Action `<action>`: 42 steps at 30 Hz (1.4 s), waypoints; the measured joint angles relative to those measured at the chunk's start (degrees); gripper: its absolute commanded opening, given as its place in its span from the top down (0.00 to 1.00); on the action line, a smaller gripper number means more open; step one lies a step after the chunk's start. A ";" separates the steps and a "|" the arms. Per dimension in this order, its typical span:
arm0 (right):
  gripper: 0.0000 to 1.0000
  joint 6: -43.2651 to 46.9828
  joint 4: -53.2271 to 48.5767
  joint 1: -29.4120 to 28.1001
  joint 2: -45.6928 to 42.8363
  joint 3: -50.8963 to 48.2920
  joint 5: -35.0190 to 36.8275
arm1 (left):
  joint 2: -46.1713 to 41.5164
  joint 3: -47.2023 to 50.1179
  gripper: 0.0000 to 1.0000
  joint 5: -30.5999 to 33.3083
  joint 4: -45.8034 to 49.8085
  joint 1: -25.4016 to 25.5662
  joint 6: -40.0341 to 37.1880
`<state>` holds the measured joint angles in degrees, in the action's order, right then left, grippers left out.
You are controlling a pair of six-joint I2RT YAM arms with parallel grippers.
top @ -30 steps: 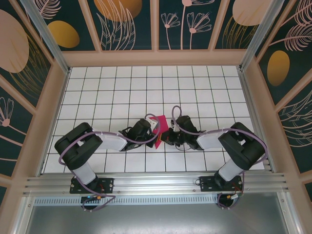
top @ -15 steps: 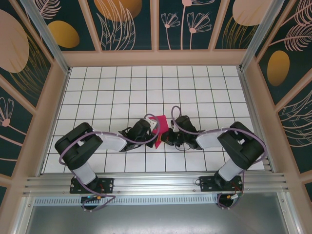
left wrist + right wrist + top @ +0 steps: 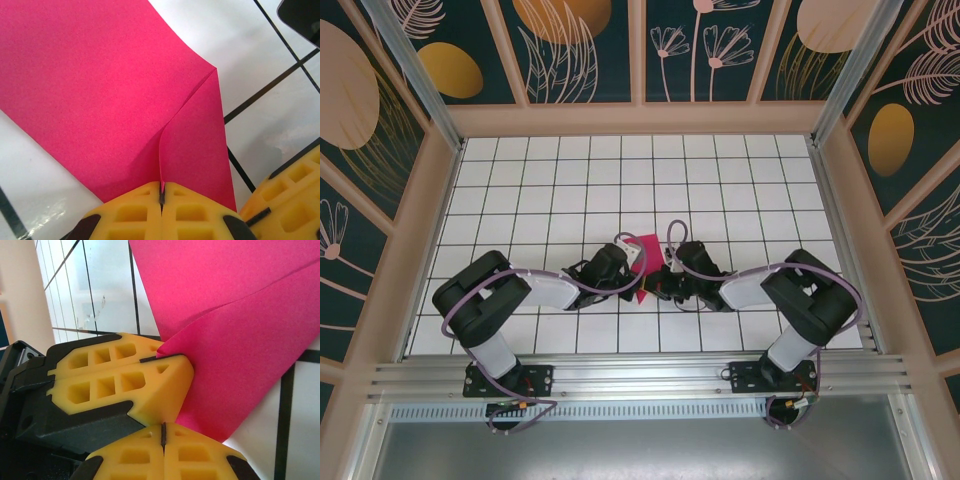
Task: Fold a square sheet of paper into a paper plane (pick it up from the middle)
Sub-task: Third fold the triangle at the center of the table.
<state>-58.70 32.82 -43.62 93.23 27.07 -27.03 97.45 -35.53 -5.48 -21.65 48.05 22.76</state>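
**Where the two tools meet: one creased magenta sheet**

As you look down on the counter [image 3: 570, 180], the square sheet of paper [image 3: 650, 248] lies at its middle between both arms, partly folded.

- **Left tool** [image 3: 161, 192]: closed, pinching the raised crease, which runs straight ahead from it.
- **Right tool** [image 3: 163, 432]: closed, just beside the flap's edge; you cannot tell whether it touches.
- **Sheet outline:** largely hidden from overhead.

Left gripper [image 3: 636, 272] and right gripper [image 3: 657, 285] crowd each other beside the folded magenta paper [image 3: 647, 248]; the tiled table [image 3: 620, 170] ahead lies open.
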 measured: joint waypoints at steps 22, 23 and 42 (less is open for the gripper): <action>1.00 -1.90 5.05 -0.11 1.44 -3.63 0.61 | 0.00 0.28 1.00 1.07 -0.90 -0.11 0.02; 1.00 -1.90 4.26 -0.15 1.44 -3.72 0.66 | 0.00 0.28 1.00 1.09 -0.90 -0.09 0.02; 1.00 -1.68 1.33 -3.02 1.75 -1.38 1.88 | 0.00 0.26 1.00 1.07 -0.87 -0.07 0.02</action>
<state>-60.38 34.15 -46.63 94.98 25.69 -25.15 97.45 -35.27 -4.40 -22.52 47.99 22.79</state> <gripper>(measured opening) 0.066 0.047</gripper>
